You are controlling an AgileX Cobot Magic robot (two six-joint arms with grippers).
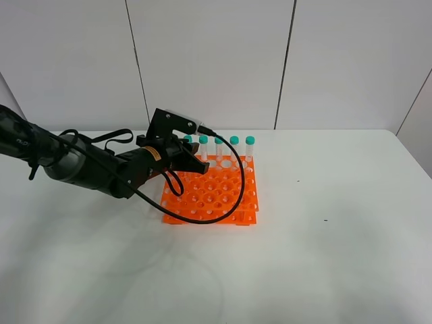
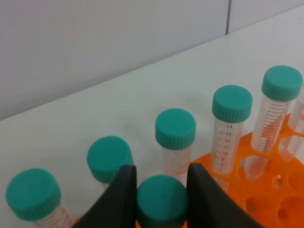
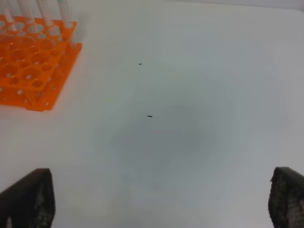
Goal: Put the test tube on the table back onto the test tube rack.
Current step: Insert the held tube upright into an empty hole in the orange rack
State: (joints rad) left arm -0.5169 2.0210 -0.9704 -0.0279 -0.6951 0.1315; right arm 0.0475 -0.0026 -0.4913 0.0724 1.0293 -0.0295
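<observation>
Since your left gripper (image 2: 162, 184) pinches the test tube (image 2: 161, 205) by its cap, it hangs upright between the jaws over the test tube rack (image 2: 266, 204), ready for a hole. Meanwhile your right gripper (image 3: 159, 194) sits wide open, empty.

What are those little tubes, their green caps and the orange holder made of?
The test tubes look like clear plastic, possibly glass: see-through walls with printed scale marks. Their caps seem matte teal plastic, with fine ribbed sides. The test tube rack appears to be smooth orange plastic, moulded with a grid of round holes.
</observation>
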